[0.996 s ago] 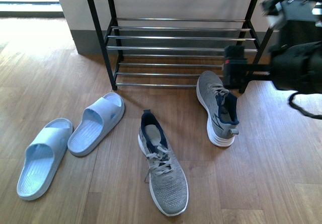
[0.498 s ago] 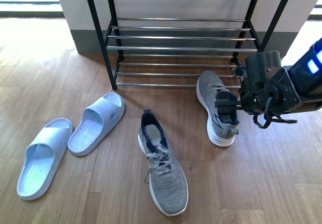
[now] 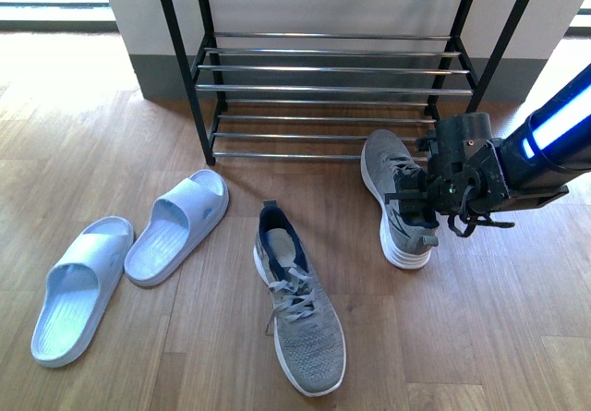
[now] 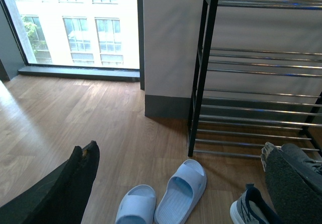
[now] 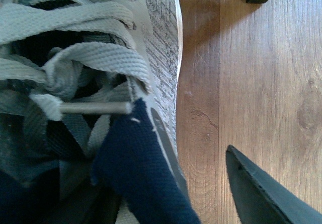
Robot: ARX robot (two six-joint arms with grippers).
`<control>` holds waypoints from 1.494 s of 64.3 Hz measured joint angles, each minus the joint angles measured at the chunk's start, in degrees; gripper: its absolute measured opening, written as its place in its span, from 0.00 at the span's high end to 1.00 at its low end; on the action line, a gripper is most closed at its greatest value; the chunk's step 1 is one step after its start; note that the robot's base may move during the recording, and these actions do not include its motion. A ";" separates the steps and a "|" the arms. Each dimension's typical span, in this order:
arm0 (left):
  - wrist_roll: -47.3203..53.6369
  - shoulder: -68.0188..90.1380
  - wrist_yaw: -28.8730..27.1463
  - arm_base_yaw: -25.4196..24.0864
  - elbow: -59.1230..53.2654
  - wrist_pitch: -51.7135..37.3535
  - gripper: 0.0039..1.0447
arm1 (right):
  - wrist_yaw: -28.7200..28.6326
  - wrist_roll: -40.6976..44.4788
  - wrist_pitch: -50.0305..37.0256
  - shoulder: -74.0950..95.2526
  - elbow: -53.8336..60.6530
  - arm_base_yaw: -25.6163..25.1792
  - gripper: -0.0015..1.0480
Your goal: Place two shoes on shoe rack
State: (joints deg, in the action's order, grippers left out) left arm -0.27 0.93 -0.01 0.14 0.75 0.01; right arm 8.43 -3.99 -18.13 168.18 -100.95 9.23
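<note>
Right gripper (image 3: 417,196): at the collar of the grey knit sneaker with white sole (image 3: 395,197), over its heel end. One finger (image 5: 261,194) outside the shoe's side wall, bare floor between.
Held-side sneaker: flat on the wooden plank floor (image 3: 499,319), toe away from the robot, at the rack's lowest front rod; contact unclear.
Black-framed shoe rack with silver rods (image 3: 332,69): beyond the gripper, stretching to its left.
Second grey knit sneaker (image 3: 298,305): left of the gripper, nearer the robot, apart from the first, heel toward the rack.
Light-blue rubber slide (image 3: 177,226): well left of the gripper.
Second light-blue slide (image 3: 81,289): further left, nearer the robot, just beside the first.
</note>
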 joint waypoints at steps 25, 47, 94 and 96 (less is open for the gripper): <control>0.00 0.00 0.02 0.00 0.00 0.00 0.09 | -1.01 -2.10 -9.60 -8.66 14.71 -0.37 0.99; 0.00 0.00 0.00 0.00 0.00 0.00 0.09 | -10.69 -5.31 -20.72 -45.29 51.12 -6.84 0.99; 0.00 0.00 0.00 0.00 0.00 0.00 0.09 | -25.77 -11.89 11.19 -131.08 87.21 -11.58 0.99; 0.00 0.00 0.02 0.00 0.00 0.00 0.09 | -25.73 -11.87 11.19 -131.08 87.21 -11.58 0.99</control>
State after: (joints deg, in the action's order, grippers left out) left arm -0.27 0.93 0.01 0.14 0.75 0.01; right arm -17.30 -15.86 -6.94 37.10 -13.74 -2.35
